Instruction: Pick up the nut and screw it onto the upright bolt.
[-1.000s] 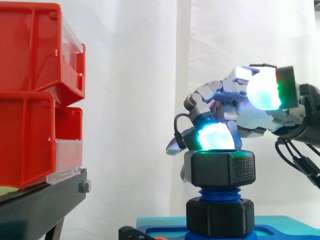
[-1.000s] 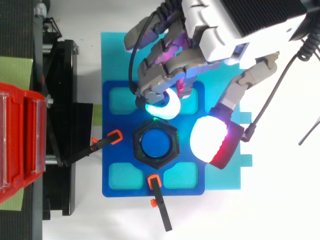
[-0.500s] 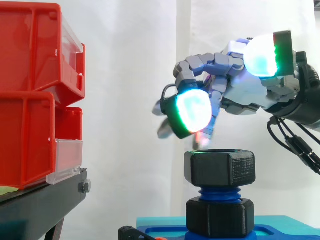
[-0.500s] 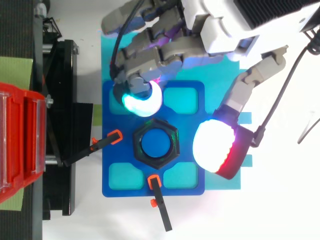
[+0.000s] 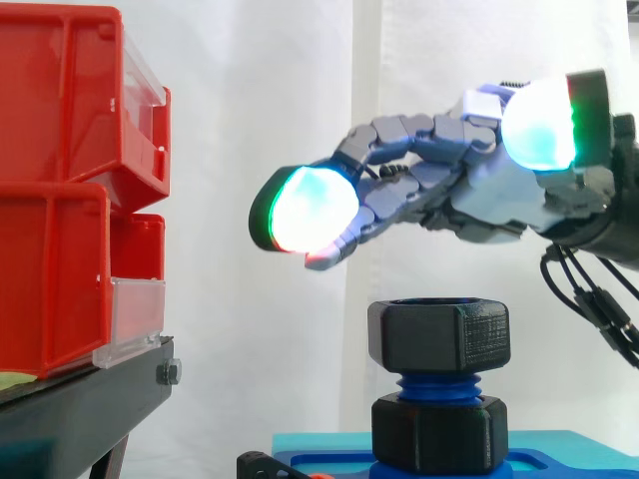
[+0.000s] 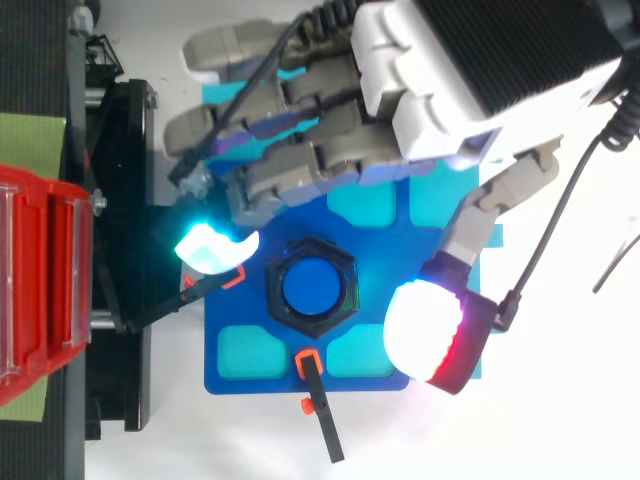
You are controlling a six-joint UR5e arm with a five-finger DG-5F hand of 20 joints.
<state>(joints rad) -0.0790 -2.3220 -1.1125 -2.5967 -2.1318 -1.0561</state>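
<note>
A black hexagonal nut [image 5: 438, 335] sits on the top of the upright blue bolt [image 5: 436, 386], above a second black nut [image 5: 439, 432] at the bolt's foot. From above, the nut [image 6: 313, 287] rings the blue bolt end [image 6: 310, 288]. My hand [image 5: 479, 190] hovers above the nut, clear of it, fingers stretched out to the left and holding nothing. One glowing fingertip [image 5: 308, 209] is out left of the nut, the thumb pad [image 5: 539, 125] up at the right. In the top view the hand [image 6: 430, 95] spreads over the fixture's far side, with the thumb pad [image 6: 425, 318] right of the nut.
The bolt stands in a blue fixture plate [image 6: 240, 355] on a cyan mat [image 6: 225, 85]. Black clamps with orange tips [image 6: 231, 274] [image 6: 308, 362] hold the plate. Red bins [image 5: 70, 190] on a black stand [image 5: 80, 409] rise at the left.
The hand has lifted off the nut and its fingers have uncurled, stretching out to the left. The nut stays on the bolt.
</note>
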